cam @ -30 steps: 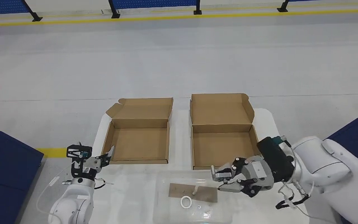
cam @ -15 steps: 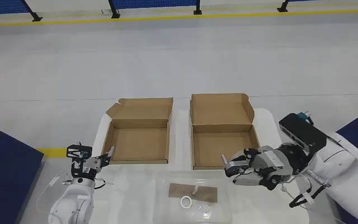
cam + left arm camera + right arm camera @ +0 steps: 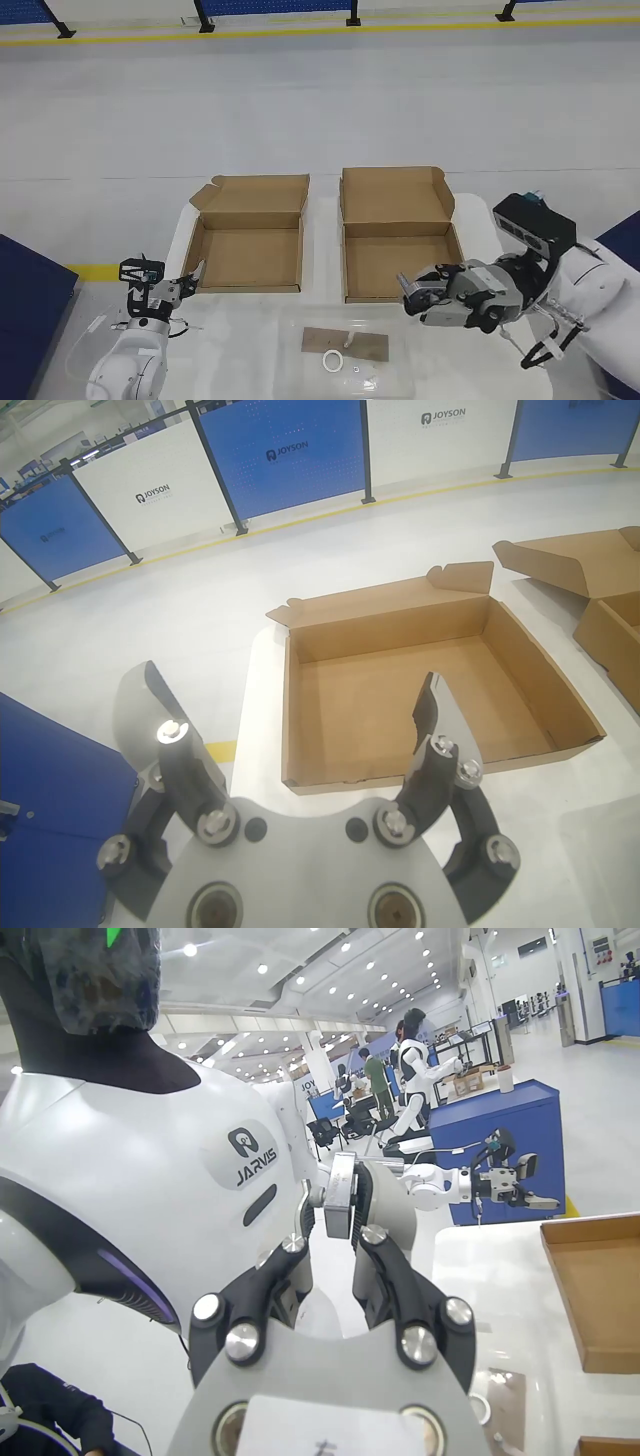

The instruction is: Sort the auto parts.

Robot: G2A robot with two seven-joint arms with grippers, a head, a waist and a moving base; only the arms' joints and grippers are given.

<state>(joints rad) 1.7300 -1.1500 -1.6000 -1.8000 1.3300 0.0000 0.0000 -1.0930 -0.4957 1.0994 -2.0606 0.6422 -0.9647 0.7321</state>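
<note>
Metal auto part (image 3: 340, 1198), engraving unreadable, is pinched by right gripper (image 3: 332, 1230); left gripper (image 3: 292, 675) stands spread.

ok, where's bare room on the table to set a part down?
Both box floors are bare: left box, right box. Free table strip between them. Crowded near edge: brown card, white ring; right gripper, shut on a metal part, at the right box's front.
</note>
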